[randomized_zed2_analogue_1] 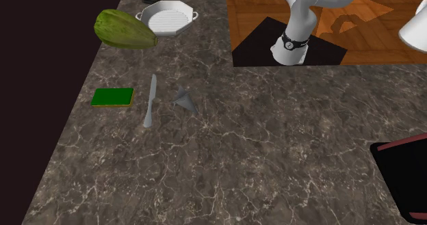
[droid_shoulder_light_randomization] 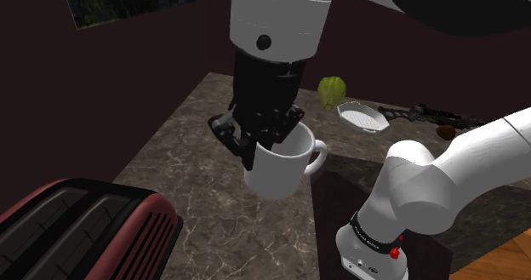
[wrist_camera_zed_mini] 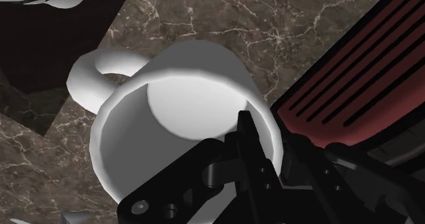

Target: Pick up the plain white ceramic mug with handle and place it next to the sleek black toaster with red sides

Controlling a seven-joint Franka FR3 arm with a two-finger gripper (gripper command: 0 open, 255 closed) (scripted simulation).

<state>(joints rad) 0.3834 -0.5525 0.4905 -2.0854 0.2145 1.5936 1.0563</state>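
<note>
White mug (droid_shoulder_light_randomization: 285,172) is pinched by the black gripper (droid_shoulder_light_randomization: 258,149). In wrist view we see one finger (wrist_camera_zed_mini: 248,131) inside the rim and the other outside, clamping the wall btw them. In shoulder view its handle points to 3 o'clock. Black toaster (droid_shoulder_light_randomization: 85,227) w/ red sides sits at 8 o'clock from the mug, near but apart, on the dark marble counter (droid_shoulder_light_randomization: 213,236). Green veg (droid_shoulder_light_randomization: 332,91) & white dish (droid_shoulder_light_randomization: 362,117) lie at 1 o'clock, well apart. We can't tell if the mug's base touches the counter.
</note>
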